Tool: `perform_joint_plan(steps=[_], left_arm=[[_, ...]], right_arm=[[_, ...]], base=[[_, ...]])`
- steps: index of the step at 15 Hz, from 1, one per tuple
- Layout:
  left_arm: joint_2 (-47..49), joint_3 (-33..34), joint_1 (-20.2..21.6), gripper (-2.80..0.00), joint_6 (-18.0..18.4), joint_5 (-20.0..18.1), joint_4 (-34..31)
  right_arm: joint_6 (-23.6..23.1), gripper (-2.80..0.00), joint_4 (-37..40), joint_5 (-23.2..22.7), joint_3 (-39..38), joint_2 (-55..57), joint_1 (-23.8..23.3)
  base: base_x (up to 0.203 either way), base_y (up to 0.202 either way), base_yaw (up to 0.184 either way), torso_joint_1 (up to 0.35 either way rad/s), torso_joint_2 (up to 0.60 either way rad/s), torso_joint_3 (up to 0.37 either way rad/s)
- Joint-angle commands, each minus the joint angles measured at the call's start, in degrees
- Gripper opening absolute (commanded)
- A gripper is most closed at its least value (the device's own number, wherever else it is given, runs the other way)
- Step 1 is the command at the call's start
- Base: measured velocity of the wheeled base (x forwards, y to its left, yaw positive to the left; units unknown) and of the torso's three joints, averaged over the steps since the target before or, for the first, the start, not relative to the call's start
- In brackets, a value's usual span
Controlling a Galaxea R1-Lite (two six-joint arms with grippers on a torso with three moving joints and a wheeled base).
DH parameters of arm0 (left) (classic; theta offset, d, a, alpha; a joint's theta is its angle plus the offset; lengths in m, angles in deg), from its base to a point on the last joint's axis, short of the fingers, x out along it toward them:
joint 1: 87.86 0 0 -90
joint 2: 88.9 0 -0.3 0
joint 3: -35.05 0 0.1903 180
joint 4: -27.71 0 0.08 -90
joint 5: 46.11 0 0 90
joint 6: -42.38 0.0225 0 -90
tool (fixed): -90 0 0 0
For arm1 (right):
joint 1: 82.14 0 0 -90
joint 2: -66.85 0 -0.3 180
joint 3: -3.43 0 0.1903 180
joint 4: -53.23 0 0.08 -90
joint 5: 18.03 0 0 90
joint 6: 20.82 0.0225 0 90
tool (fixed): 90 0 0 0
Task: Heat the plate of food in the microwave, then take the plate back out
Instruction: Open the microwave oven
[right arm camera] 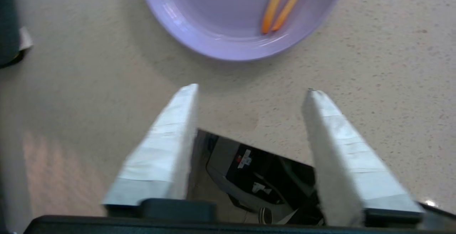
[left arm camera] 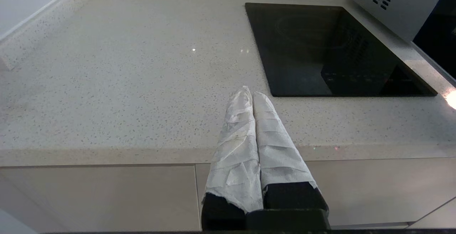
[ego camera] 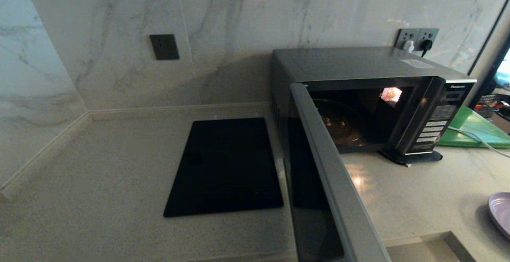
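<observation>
The silver-grey microwave (ego camera: 358,60) stands at the back right of the counter with its door (ego camera: 334,174) swung wide open toward me; the lit cavity holds only the glass turntable (ego camera: 340,124). The lilac plate of food (right arm camera: 228,16) with two orange sticks (right arm camera: 281,4) lies on the counter; only its edge (ego camera: 501,212) shows at the far right of the head view. My right gripper (right arm camera: 251,88) hovers open just short of the plate's rim, nothing between its fingers. My left gripper (left arm camera: 249,91) is shut and empty, at the counter's front edge left of the cooktop. Neither arm appears in the head view.
A flat black cooktop (ego camera: 227,166) is set in the counter left of the microwave. A green board (ego camera: 476,128) with a white cable (ego camera: 474,136) over it lies right of the microwave. Marble walls close the back and left. A counter cut-out (ego camera: 422,248) lies at the front right.
</observation>
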Motion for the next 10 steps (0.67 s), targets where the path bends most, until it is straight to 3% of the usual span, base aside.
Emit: perform_joint_plan(steps=[1, 3, 10], left_arm=[[0.09, 0.0, 0.04, -2.8, -0.04, 0.05, 0.02], [0.09, 0.0, 0.04, -2.8, -0.04, 0.05, 0.02], [0.09, 0.0, 0.04, -2.8, -0.04, 0.05, 0.02]], right_arm=[[0.46, 0.0, 0.27, -0.1, 0.0, 1.87, -2.23], [7.13, 0.0, 0.2, -0.09, 0.31, 3.34, -3.29], [12.17, 0.0, 0.27, 0.6, 0.43, 8.16, -7.3]], base=[[0.0, 0.0, 0.0, 0.0, 0.0, 0.0], [0.0, 0.0, 0.0, 0.0, 0.0, 0.0], [0.0, 0.0, 0.0, 0.0, 0.0, 0.0]])
